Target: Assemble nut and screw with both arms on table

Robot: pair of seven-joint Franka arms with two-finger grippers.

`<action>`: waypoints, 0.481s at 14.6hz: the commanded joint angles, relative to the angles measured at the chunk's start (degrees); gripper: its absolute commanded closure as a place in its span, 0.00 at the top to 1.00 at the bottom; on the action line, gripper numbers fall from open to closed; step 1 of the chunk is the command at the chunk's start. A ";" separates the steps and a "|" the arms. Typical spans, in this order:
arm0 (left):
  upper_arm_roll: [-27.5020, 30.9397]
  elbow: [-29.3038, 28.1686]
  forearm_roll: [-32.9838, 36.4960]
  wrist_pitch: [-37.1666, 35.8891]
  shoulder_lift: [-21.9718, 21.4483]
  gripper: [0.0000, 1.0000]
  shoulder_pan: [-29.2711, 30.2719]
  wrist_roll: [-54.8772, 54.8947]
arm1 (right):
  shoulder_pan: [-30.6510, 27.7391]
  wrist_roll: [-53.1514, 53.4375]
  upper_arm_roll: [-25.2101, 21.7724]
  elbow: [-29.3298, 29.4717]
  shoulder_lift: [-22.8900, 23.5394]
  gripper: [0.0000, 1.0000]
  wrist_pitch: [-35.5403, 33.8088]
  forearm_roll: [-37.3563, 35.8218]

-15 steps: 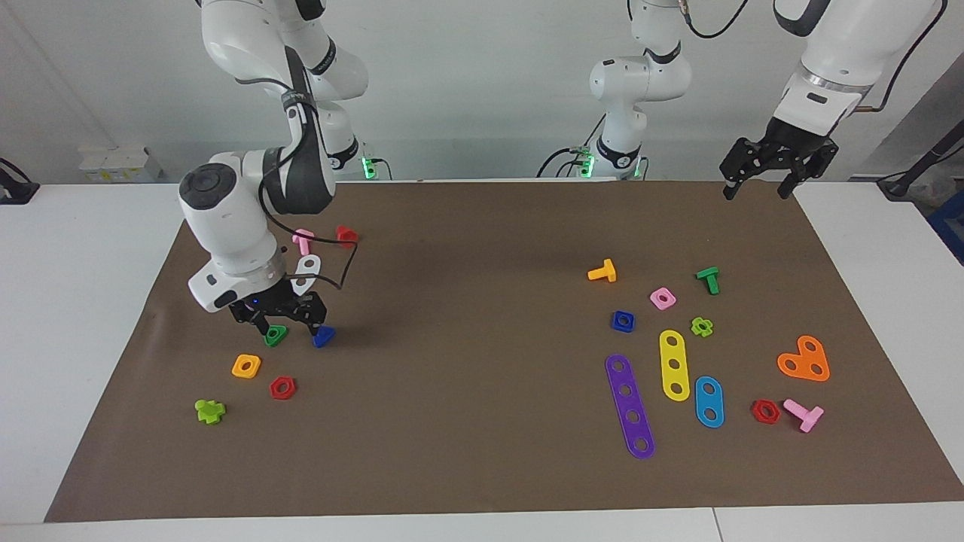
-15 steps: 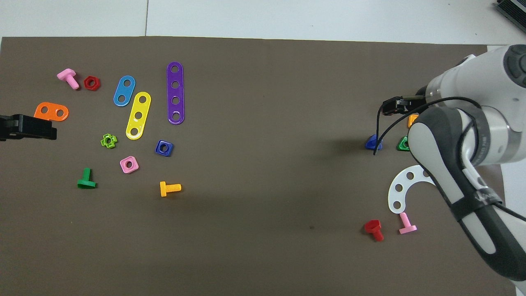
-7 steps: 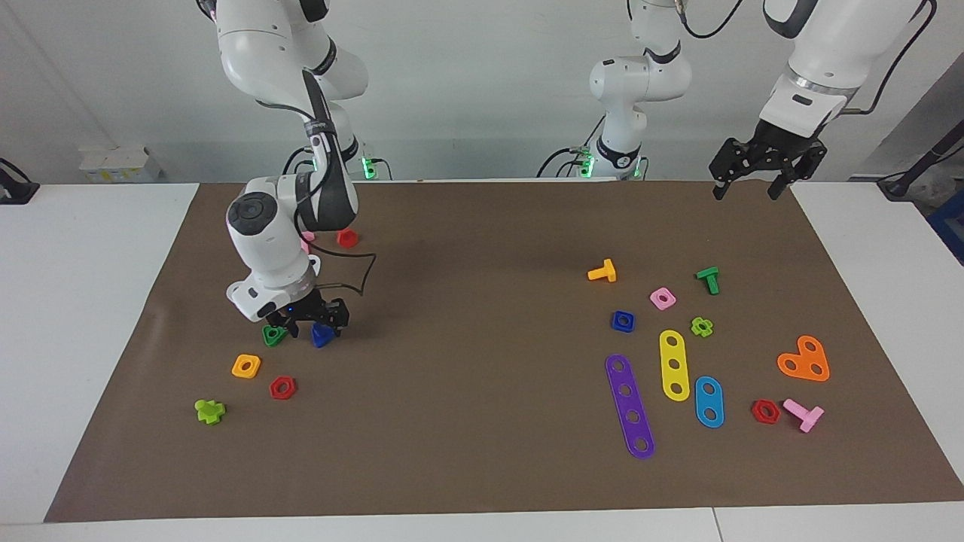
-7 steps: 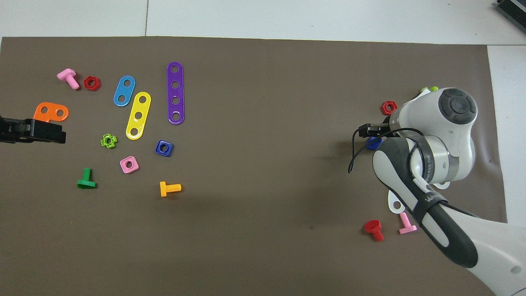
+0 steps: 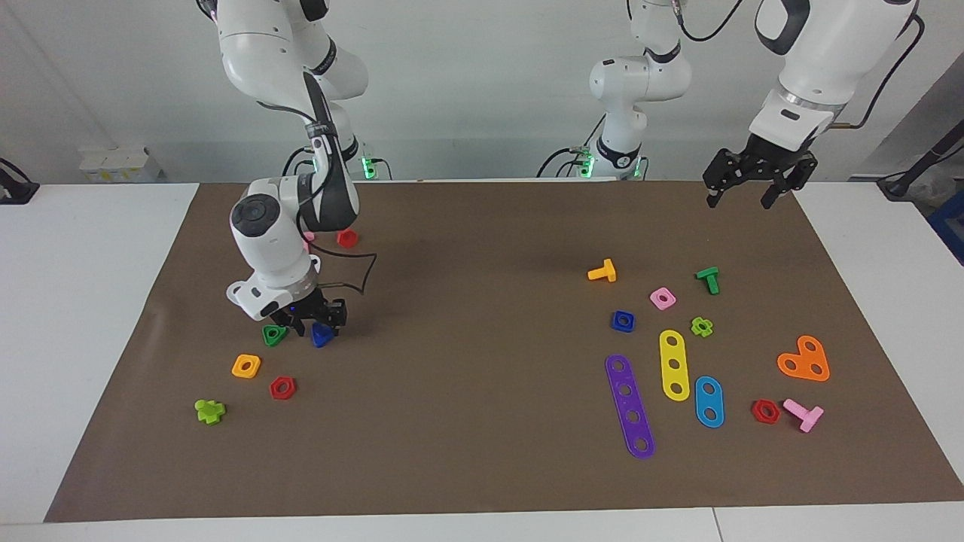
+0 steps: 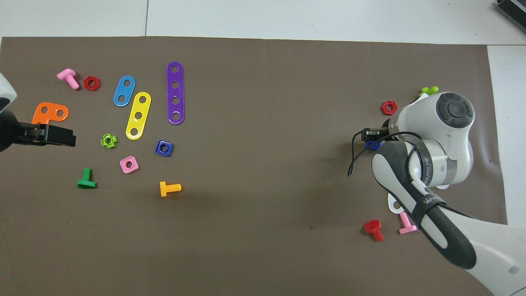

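Note:
The dark blue screw (image 5: 321, 336) lies on the brown mat (image 5: 482, 421) toward the right arm's end; the overhead view shows it partly under the arm (image 6: 372, 144). My right gripper (image 5: 318, 322) is low over it, open, with a finger on each side of its head. The dark blue square nut (image 5: 622, 321) lies flat toward the left arm's end, also in the overhead view (image 6: 164, 148). My left gripper (image 5: 738, 202) is open and empty, up in the air over the mat's edge by its base (image 6: 49, 137).
A green triangular nut (image 5: 274, 335) lies right beside the screw, with an orange square nut (image 5: 246, 366) and a red hex nut (image 5: 282, 388) nearby. Around the blue nut lie a pink square nut (image 5: 663, 298), an orange bolt (image 5: 602, 272), a purple strip (image 5: 629, 406) and a yellow strip (image 5: 674, 364).
My right gripper has moved from over the green triangular nut to over the blue screw, turned and come down around it. My left gripper has drifted slightly toward the table's middle.

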 commanded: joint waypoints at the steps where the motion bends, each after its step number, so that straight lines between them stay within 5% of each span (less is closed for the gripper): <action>1: 0.50 -2.53 -1.23 5.25 2.89 1.00 -1.69 0.75 | -0.20 -1.54 0.05 -1.91 -1.82 0.38 0.52 0.38; 3: 0.50 -2.62 -2.02 9.11 7.71 0.98 -3.62 0.49 | -0.20 -1.28 0.06 -1.91 -1.82 0.05 0.34 0.38; 7: 0.50 -8.67 -2.28 22.27 11.25 0.97 -5.65 0.84 | 0.24 -0.67 0.40 -0.34 -2.00 0.00 -0.09 0.38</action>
